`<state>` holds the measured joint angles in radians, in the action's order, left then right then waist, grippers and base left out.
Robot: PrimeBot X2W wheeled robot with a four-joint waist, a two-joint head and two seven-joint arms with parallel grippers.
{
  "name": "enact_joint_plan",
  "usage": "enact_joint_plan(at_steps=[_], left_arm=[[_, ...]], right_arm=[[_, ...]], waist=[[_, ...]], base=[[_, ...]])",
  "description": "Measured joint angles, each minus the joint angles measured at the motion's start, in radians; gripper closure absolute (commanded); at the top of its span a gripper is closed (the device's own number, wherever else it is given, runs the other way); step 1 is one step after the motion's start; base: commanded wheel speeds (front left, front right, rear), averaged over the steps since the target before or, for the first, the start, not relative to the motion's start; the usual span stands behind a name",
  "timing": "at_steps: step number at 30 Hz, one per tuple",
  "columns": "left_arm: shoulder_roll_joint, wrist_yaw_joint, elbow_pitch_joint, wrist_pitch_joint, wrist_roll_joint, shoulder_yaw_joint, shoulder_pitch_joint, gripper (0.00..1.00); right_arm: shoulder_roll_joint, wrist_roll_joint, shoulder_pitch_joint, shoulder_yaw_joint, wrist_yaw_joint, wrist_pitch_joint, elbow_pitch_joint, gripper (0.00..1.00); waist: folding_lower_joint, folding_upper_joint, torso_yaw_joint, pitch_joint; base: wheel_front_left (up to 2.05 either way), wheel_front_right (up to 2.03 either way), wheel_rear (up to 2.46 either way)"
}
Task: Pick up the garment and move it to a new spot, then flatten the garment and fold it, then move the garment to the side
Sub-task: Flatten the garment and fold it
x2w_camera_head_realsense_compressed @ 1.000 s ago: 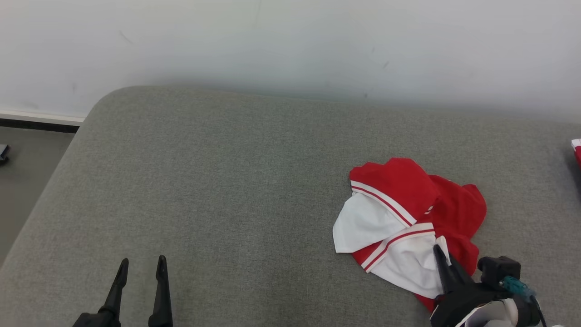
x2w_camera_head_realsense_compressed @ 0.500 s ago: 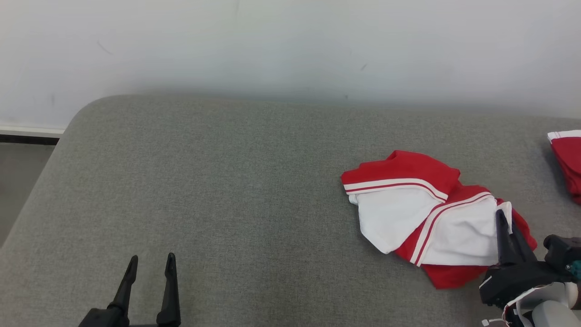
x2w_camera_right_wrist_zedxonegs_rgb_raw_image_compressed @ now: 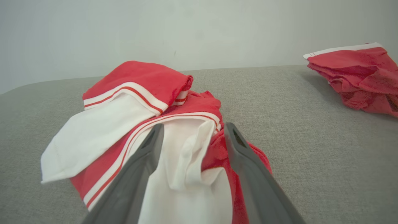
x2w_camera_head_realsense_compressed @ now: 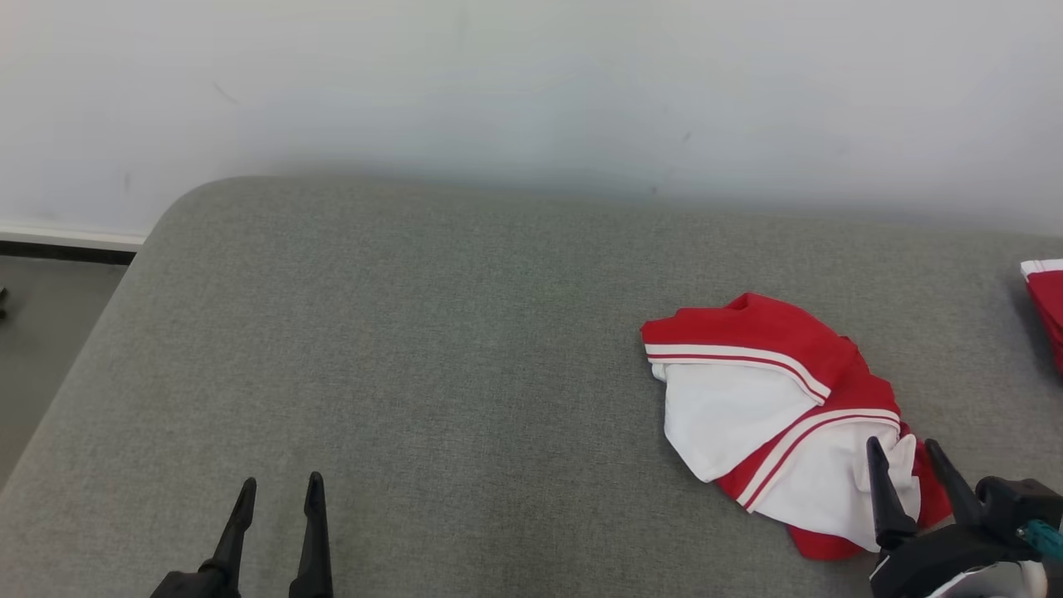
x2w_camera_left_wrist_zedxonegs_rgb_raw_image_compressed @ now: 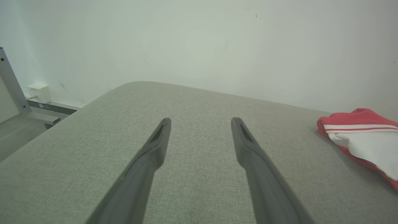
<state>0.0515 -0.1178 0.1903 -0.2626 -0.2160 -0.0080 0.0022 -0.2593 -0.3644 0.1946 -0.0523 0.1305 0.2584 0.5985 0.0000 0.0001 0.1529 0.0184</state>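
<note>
fingers of the right gripper (x2w_camera_head_realsense_compressed: 901, 450) stand wide, straddling the near corner of the crumpled red-and-white fabric garment (x2w_camera_head_realsense_compressed: 747, 399) on the grey upholstered surface (x2w_camera_head_realsense_compressed: 415, 374); its bulk runs ahead and leftward. left gripper (x2w_camera_head_realsense_compressed: 281, 486), also wide, sits well apart.

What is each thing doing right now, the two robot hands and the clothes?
Red and white garment: crumpled, lying on the grey cushion, not gripped.
Right gripper: open, one finger on each side of a white fold.
Left gripper: open, empty, over bare cushion.
Other red garment: bunched up, lying at the far right of the cushion.
</note>
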Motion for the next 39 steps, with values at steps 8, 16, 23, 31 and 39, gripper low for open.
enact_joint_plan(at_steps=[8,16,23,31,39], left_arm=[[0.0,0.004,-0.015,0.0,0.0,0.014,0.018,0.0],[0.0,0.004,-0.012,0.0,0.0,0.016,0.018,0.0],[0.0,0.005,-0.026,0.0,0.001,0.033,0.035,0.0],[0.0,0.01,-0.04,0.0,0.003,0.028,0.038,0.0],[0.0,0.005,-0.022,0.0,0.002,0.015,0.012,0.0]], right_arm=[[0.0,0.034,-0.058,0.055,0.0,0.005,-0.114,0.0],[0.022,0.059,-0.126,0.11,0.0,0.006,-0.272,0.0],[0.062,0.081,-0.221,0.12,0.0,0.006,-0.388,0.0],[0.052,0.086,-0.219,0.087,0.0,-0.007,-0.39,0.0],[0.0,0.086,-0.082,0.012,0.0,-0.074,-0.254,0.0]], waist=[[0.0,0.0,-0.029,-0.011],[0.0,0.0,-0.04,-0.016],[0.0,-0.0001,-0.069,-0.022],[0.0,0.0,-0.099,-0.012],[0.0,0.0,-0.079,0.006]], base=[[0.0,0.0,0.0],[0.0,0.0,0.0],[0.0,0.0,0.0],[0.0,0.0,0.0],[0.0,0.0,0.0]])
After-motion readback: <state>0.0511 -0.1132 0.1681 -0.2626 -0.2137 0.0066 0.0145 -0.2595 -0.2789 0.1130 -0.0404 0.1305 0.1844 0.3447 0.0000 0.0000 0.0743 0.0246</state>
